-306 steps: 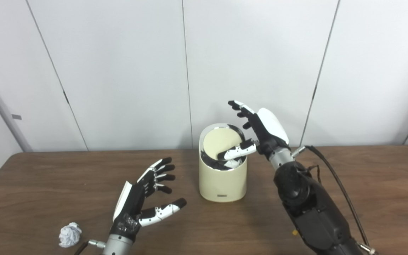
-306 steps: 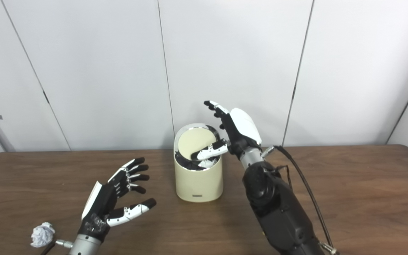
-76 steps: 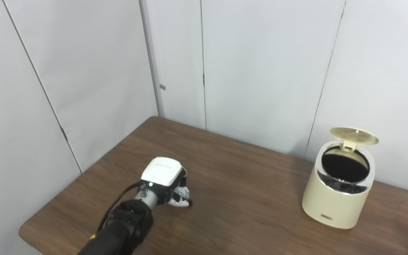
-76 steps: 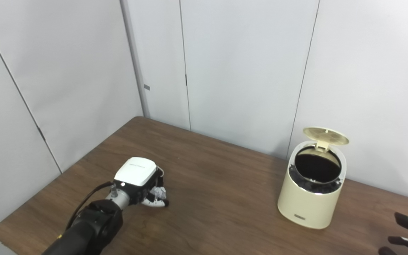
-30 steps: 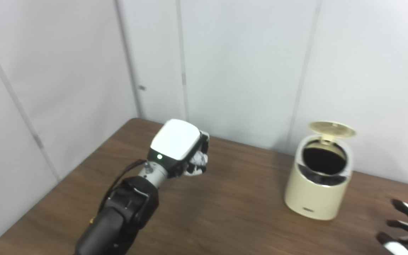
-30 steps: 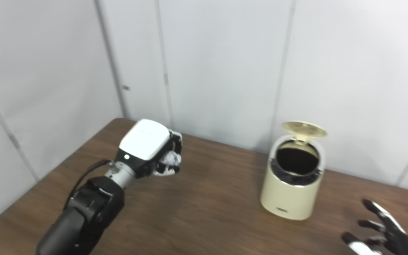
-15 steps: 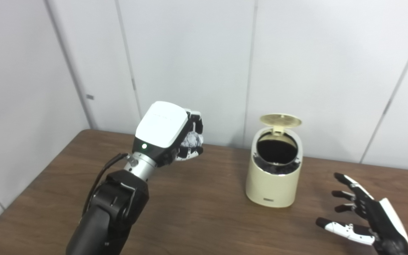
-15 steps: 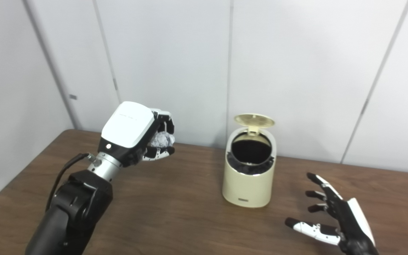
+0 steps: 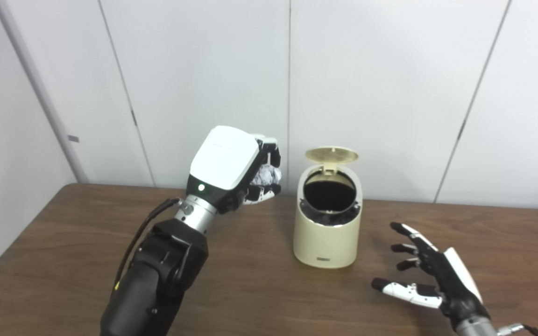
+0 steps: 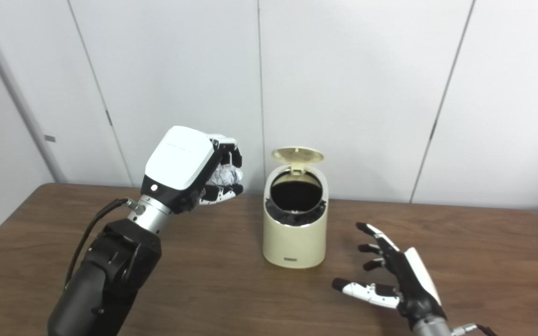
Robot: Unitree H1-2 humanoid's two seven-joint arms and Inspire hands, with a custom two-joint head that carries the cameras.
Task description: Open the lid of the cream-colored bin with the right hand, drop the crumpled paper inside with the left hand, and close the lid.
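Note:
The cream-colored bin stands near the back middle of the brown table, its round lid tipped up and back over a dark opening. My left hand is raised above the table just left of the bin, shut on the white crumpled paper, which shows between its fingers. My right hand hovers low over the table to the bin's right and nearer to me, open with fingers spread and nothing in it.
The wooden table runs wide on both sides of the bin. White wall panels stand right behind the table's far edge. The bin's rim is shiny metal.
The camera has swung to the right. My left hand has carried the paper closer to the bin and a little higher. My right hand has come further into view, still open.

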